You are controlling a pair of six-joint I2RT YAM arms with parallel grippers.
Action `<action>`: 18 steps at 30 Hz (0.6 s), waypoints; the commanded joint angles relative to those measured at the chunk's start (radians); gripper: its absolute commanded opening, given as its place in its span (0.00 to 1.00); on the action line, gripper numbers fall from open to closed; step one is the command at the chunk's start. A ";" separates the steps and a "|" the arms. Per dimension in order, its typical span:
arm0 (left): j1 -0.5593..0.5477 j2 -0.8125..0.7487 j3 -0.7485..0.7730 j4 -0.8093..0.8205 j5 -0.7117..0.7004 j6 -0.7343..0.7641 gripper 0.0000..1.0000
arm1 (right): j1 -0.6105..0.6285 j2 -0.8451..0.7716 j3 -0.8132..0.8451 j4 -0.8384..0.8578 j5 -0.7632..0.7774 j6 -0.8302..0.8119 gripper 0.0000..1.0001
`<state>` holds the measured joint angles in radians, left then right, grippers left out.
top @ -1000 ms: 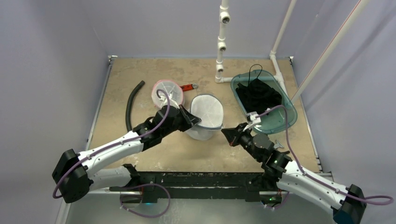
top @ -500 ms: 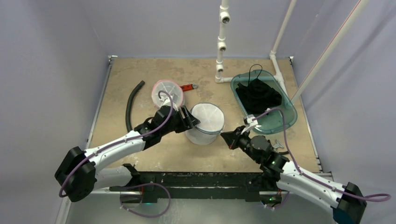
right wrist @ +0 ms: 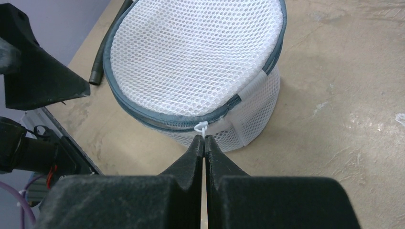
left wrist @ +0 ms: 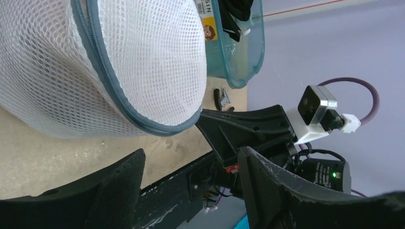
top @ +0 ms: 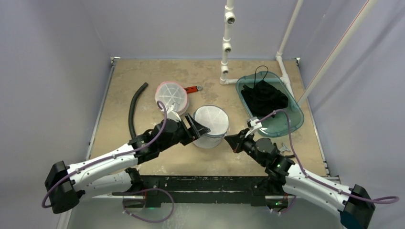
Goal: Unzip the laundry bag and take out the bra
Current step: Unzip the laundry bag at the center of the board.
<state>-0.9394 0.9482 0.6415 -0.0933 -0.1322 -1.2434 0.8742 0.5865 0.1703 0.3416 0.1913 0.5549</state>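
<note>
The laundry bag (top: 211, 125) is a white mesh drum with a grey-blue zipper around its lid, standing upright mid-table. It shows in the left wrist view as the laundry bag (left wrist: 95, 62) and in the right wrist view as the laundry bag (right wrist: 196, 62). My right gripper (right wrist: 204, 139) is shut on the white zipper pull (right wrist: 201, 128) at the bag's near side, and it appears overhead as the right gripper (top: 229, 139). My left gripper (top: 198, 126) stands open just left of the bag, touching nothing; the left gripper (left wrist: 191, 151) has nothing between its fingers. The bra is hidden; the mesh shows nothing inside.
A teal tub (top: 291, 117) at the right holds a black strappy garment (top: 264, 98). A second mesh bag with a pink rim (top: 171, 95), a red-handled item (top: 192, 88) and a black hose (top: 133, 107) lie at the back left. White pipes (top: 224, 71) rise behind.
My left gripper has let go of the bag's lid edge, opened and drawn back toward the near left. The bag has settled upright. My right gripper stays shut on the pull.
</note>
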 commanded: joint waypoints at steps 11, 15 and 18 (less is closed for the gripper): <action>-0.030 0.259 0.092 0.041 -0.102 -0.155 0.66 | -0.004 0.041 0.029 0.048 -0.071 -0.049 0.00; -0.020 0.298 0.112 0.017 -0.145 -0.133 0.54 | -0.004 0.034 0.035 0.036 -0.066 -0.056 0.00; -0.016 0.290 0.109 -0.010 -0.207 -0.128 0.42 | -0.004 0.019 0.037 0.020 -0.051 -0.062 0.00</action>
<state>-0.9646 1.2438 0.7132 -0.0917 -0.2424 -1.3914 0.8742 0.6266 0.1707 0.3527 0.1371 0.5201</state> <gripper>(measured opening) 0.483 0.007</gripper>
